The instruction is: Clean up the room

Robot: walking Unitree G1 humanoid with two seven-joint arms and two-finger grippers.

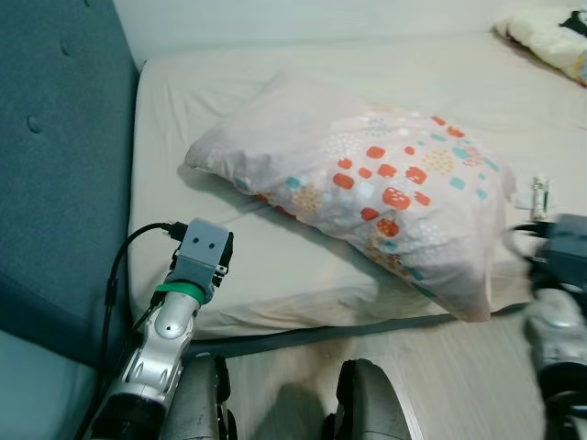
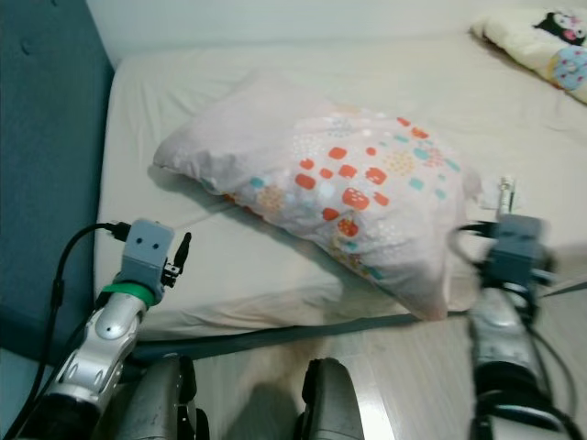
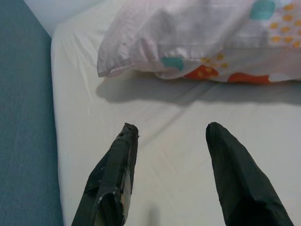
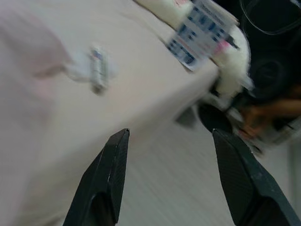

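Observation:
A pale pink pillow with red, teal and yellow spots lies askew on the cream bed sheet, one corner hanging over the near edge. My left gripper is open, low over the sheet near the bed's left front, short of the pillow corner. My right gripper is open too, blurred, hovering at the bed's near edge right of the pillow. A small white tube-like item rests on the sheet just beyond it, also seen by the head camera as a small white item.
A teal padded headboard runs along the left. A plush toy and patterned cloth lie at the bed's far right. Pale wood floor is below the bed edge. Dark clutter and cables sit beyond the bed's end.

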